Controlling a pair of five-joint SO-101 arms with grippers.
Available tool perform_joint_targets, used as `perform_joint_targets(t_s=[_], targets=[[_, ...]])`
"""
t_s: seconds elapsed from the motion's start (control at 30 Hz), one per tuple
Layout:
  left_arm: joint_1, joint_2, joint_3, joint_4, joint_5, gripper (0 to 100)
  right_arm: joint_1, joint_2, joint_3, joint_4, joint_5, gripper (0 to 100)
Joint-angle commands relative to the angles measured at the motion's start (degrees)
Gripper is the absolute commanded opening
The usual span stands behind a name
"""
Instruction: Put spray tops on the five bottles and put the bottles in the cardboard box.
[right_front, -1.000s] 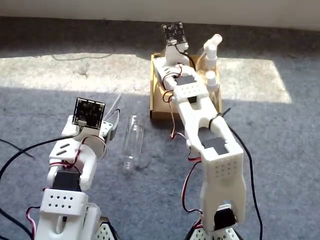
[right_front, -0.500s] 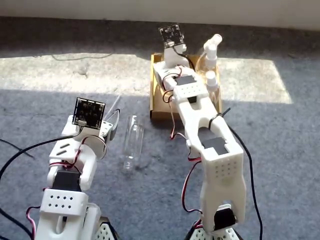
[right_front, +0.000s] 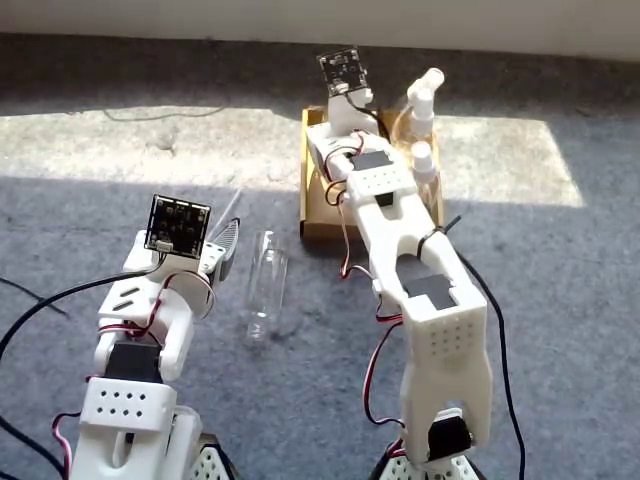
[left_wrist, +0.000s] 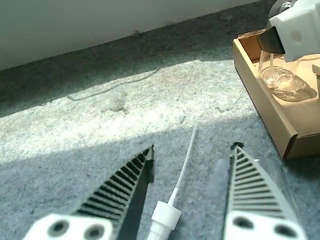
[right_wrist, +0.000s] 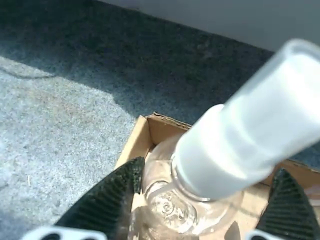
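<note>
Our left gripper (left_wrist: 192, 150) hangs with jaws apart over a loose spray top (left_wrist: 165, 216) on the carpet (left_wrist: 75, 125); our right gripper (right_wrist: 207, 169) (jaws spread too) straddles a capped bottle (right_wrist: 240, 142) in the cardboard box (right_wrist: 134, 137).

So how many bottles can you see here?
4. An uncapped bottle lies on the carpet; two capped bottles stand in the cardboard box; a fourth bottle stands there within the right end effector. More may hide under that arm.
</note>
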Motion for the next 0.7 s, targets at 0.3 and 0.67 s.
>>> perform_joint_targets(t_s=[0.3, 0.67], targets=[[-0.31, -0.48, -0.31, -1.23, -0.18, 23, -0.22, -1.27, -1.1, -0.04, 0.44, 38.3], [0.84, -0.48, -0.31, -1.23, -0.26, 23, 0.13, -1.27, -1.19, -3.65, 0.53, 38.5]])
